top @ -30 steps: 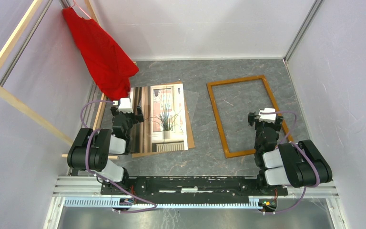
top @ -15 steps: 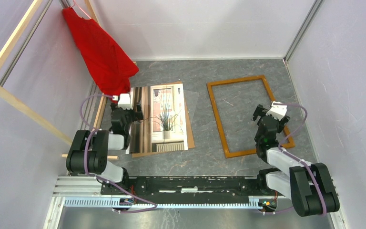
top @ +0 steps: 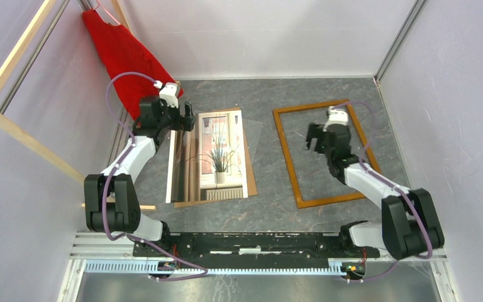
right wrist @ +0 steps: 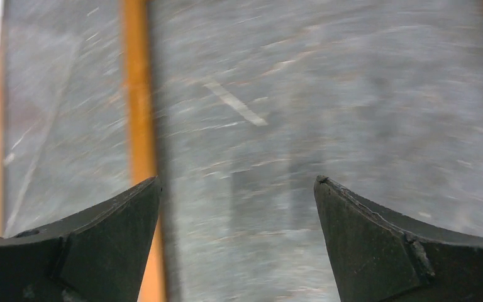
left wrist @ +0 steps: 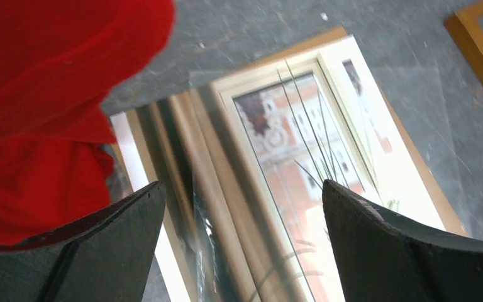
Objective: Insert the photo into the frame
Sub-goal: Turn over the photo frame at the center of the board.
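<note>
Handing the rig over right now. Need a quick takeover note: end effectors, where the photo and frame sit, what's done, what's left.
Left end effector: open, holding nothing, above the far left part of the photo, close to the red cloth.
Right end effector: open, holding nothing, above the opening of the frame, near its left rail.
Photo: lies flat on a brown board, left of the frame and apart from it.
Frame: lies flat, nothing in it.
Done: nothing yet.
Left: grasp the photo, carry it over, seat it in the frame.
</note>
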